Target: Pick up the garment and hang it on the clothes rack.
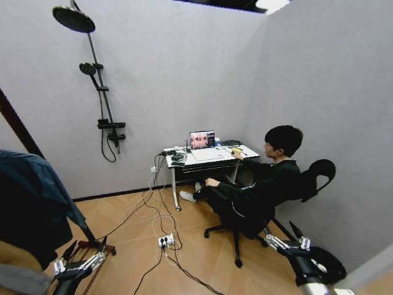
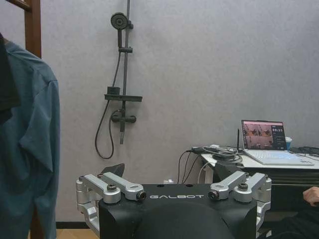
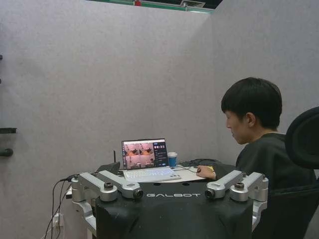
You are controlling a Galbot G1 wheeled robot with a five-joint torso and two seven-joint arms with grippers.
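The garment is being seen hanging at the near left, draped against the clothes rack; only one dark post of the rack is being shown. The left hand is being held low, just right of the cloth, fingers apart, gripping nothing. The right hand is being held low at the near right, fingers apart, close to a seated person's chair.

Risks, as judged: cables on the floor are lying where wheels could be snagged; soft cloth could be slipped off.

The hanger, rack bar and garment hem are being cut off.
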